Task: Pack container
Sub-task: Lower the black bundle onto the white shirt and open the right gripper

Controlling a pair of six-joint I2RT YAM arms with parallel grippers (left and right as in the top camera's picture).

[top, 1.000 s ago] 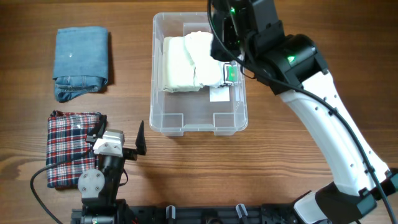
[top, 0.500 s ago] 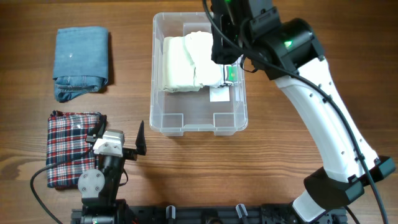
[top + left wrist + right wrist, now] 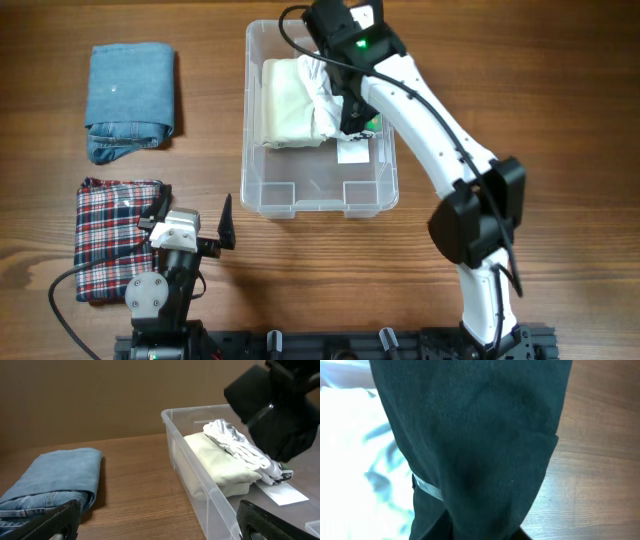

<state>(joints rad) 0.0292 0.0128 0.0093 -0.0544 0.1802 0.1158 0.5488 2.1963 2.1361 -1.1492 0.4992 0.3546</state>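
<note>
The right tool (image 3: 350, 112) reaches down into the container (image 3: 300, 185), in the half farthest from the robot. It holds a folded black garment above a crumpled white garment (image 3: 325, 80). The tool's own camera shows the black garment, with white cloth and the table beside it. The white garment lies on a folded cream cloth (image 3: 285, 110) in that same far half.

The likely risk is a snag. If fabric is caught between the jaws when the arm lifts, the black garment could trail up over the container's rim or pull the cream cloth out of its fold. The loose heap also looks bulky and may leave less room for more clothes.

The container is clear plastic, rectangular with rounded corners. It has moulded ledges at its near end and a white label (image 3: 350, 151) on its base. It stands on the wooden table (image 3: 560, 60), and its near half is bare.

The left tool (image 3: 193, 215) waits off the container's near left corner, jaws wide and holding nothing. A folded plaid cloth (image 3: 110, 240) lies alongside that tool. Folded jeans (image 3: 130, 100) lie well apart to the container's left.
</note>
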